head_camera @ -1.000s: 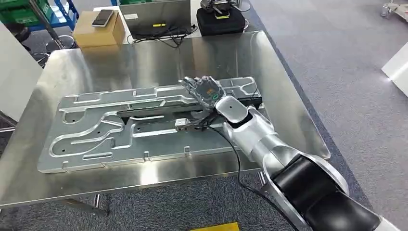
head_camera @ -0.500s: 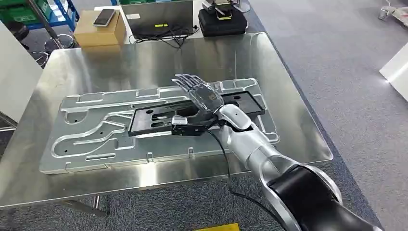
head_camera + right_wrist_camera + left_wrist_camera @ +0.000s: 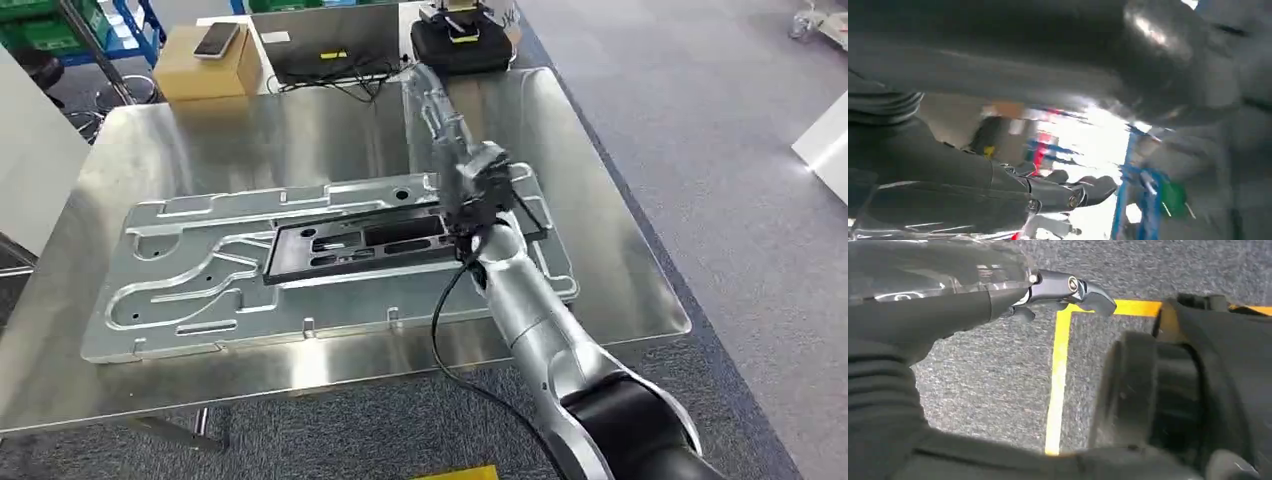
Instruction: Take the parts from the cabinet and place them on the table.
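Behind the table (image 3: 600, 290): cardboard box (image 3: 205, 68) carrying a phone (image 3: 214, 37), laptop (image 3: 325, 38), black case (image 3: 462, 48). Black part (image 3: 380, 243) lies flat on the grey metal plate (image 3: 200, 290). Since 0.5 s ago the right robot hand (image 3: 440, 120) lifted off it; now raised above its right end, fingers spread, empty. Left robot hand (image 3: 1058, 290) hangs over floor, empty.

left hand (image 3: 998, 295): enters from the frame's left, dark fingers (image 3: 1083, 289) extended, holding nothing
floor (image 3: 988, 375): grey carpet
yellow tape line (image 3: 1057, 375): runs up the frame's middle, turns right near the top
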Motion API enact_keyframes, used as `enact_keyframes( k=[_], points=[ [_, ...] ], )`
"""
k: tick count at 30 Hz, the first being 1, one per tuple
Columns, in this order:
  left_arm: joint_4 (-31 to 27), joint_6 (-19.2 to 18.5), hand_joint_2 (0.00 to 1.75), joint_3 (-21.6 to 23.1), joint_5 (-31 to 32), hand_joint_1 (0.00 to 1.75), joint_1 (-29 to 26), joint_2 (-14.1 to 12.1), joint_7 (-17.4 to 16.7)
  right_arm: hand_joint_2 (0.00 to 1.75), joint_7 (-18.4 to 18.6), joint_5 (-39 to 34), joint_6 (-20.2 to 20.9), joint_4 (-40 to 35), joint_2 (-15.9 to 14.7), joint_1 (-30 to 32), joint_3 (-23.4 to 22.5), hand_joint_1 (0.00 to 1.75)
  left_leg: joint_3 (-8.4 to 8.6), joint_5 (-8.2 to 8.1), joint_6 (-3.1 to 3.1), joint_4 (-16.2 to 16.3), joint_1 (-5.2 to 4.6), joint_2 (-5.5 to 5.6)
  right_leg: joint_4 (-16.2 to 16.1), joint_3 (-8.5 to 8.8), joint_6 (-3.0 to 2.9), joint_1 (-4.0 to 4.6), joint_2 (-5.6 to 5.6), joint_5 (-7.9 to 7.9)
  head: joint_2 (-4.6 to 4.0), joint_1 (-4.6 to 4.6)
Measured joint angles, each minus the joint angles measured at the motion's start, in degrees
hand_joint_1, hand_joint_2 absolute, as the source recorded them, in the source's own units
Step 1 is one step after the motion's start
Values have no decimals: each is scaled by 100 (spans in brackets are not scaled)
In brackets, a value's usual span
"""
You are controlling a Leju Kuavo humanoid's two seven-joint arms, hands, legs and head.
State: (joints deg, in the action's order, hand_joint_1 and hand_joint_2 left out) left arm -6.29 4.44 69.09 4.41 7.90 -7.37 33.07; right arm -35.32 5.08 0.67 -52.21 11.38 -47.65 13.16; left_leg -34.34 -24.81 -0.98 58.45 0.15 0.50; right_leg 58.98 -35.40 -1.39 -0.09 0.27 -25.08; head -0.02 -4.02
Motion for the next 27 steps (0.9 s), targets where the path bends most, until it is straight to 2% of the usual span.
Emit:
enact_keyframes(
  k=[1,2,4,5,6,7,8,10,11,13,15,16,17,18,19,20,21,22,23,25,26,27],
  points=[
    [-2,-4,0,-89,0,0,-12,4,-4,0,11,-245,-167,-502,-62,168,-11,0,-31,-68,-26,68,16,-12,-27,38,-17,-26,-23,10,0,0],
    [-2,-15,0,-181,-2,0,-22,9,0,0,24,-298,-346,-936,-155,299,-19,0,-111,-242,-59,292,16,-20,-33,50,-43,-36,-36,5,0,0],
    [0,-20,0,-297,-2,0,-42,4,-2,0,39,-302,-459,-1496,-295,546,-37,0,-491,-694,-109,1190,51,-22,-31,52,-63,-30,-40,-2,0,0],
    [0,-24,0,-339,-2,0,-53,4,-4,0,39,-302,-470,-1721,-334,686,-46,0,-678,-835,-125,1607,54,-21,-28,52,-67,-29,-31,-4,0,0],
    [0,-31,0,-352,-2,0,-56,4,-4,0,39,-302,-470,-1898,-360,810,-46,0,-763,-833,-130,1778,56,-22,-26,56,-68,-30,-20,-6,0,0],
    [0,-33,0,-375,-2,0,-54,4,-4,0,39,-302,-470,-2064,-388,902,-46,0,-726,-714,-126,1677,56,-22,-25,60,-67,-29,-10,-8,0,0],
    [0,-33,0,-400,-2,0,-52,4,-4,0,35,-291,-507,-2195,-413,952,-46,0,-553,-468,-111,1290,56,-21,-22,66,-60,-29,5,-12,0,0],
    [0,-31,0,-479,-2,0,-46,4,11,0,13,160,-1011,-2416,-465,1008,-46,0,-45,29,-48,241,52,-21,-21,103,-31,-27,26,-31,0,0],
    [0,-26,0,-511,-2,0,-38,4,13,0,9,568,-1410,-2532,-503,1092,-46,0,129,-50,-12,31,30,-15,-27,112,-1,-6,23,-33,0,0],
    [0,-11,0,-622,-2,0,-43,7,35,0,20,1675,-2350,-2902,-694,1551,-69,0,130,-22,29,-30,-2,-1,-40,128,58,-2,6,-15,0,0],
    [-2,17,0,-808,-2,0,-102,13,66,0,50,2705,-3063,-3347,-918,2534,-230,0,188,2,103,-104,23,61,-112,224,126,21,-48,-15,0,0],
    [0,20,0,-868,-2,0,-140,33,72,0,52,3140,-3323,-3445,-1027,2985,-372,0,208,43,153,-175,72,53,-84,245,175,7,-40,-107,0,2],
    [0,26,0,-922,-2,0,-160,48,74,0,52,3485,-3574,-3485,-1113,3420,-556,0,196,64,193,-194,66,57,53,190,204,3,-20,-301,0,2],
    [0,28,0,-944,-2,0,-167,50,72,0,44,3732,-3749,-3484,-1186,3804,-762,0,164,77,214,-193,62,55,387,50,216,-8,-18,-576,0,0],
    [0,26,0,-950,-2,0,-179,50,74,0,31,3877,-3886,-3480,-1228,4228,-975,0,127,90,232,-190,53,57,854,-134,232,-20,-19,-860,0,0],
    [0,22,0,-955,-2,0,-202,52,74,0,17,3969,-3980,-3469,-1252,4657,-1264,0,89,104,247,-185,45,59,1296,-295,245,-29,-19,-1075,0,0],
    [0,11,0,-959,-17,0,-239,52,74,0,4,4021,-4019,-3456,-1252,5029,-1520,0,51,117,247,-173,42,61,1557,-369,253,-32,-19,-1153,0,0],
    [0,0,0,-968,-20,0,-272,52,74,0,4,4092,-4028,-3441,-1252,5308,-1721,0,11,130,234,-153,41,56,1522,-302,257,-34,-20,-1083,0,0],
    [0,-20,0,-977,-20,0,-291,52,81,0,9,4212,-4028,-3434,-1252,5490,-1878,0,-30,142,217,-127,42,43,1248,-112,260,-37,-23,-924,0,0],
    [0,-74,0,-979,-2,0,-281,55,118,0,28,4564,-4015,-3430,-1239,5745,-2208,0,-109,163,185,-60,42,6,215,555,258,-61,-30,-562,0,0],
    [0,-90,0,-979,-2,0,-265,55,142,0,33,4717,-4010,-3419,-1224,5837,-2361,0,-133,176,161,-14,36,-9,-182,753,233,-65,-27,-661,0,0],
    [0,-103,0,-979,-2,0,-268,55,175,0,33,4854,-4004,-3393,-1189,5944,-2526,0,-124,193,132,-24,19,-5,-71,749,205,-14,-7,-495,0,0]
  ],
)
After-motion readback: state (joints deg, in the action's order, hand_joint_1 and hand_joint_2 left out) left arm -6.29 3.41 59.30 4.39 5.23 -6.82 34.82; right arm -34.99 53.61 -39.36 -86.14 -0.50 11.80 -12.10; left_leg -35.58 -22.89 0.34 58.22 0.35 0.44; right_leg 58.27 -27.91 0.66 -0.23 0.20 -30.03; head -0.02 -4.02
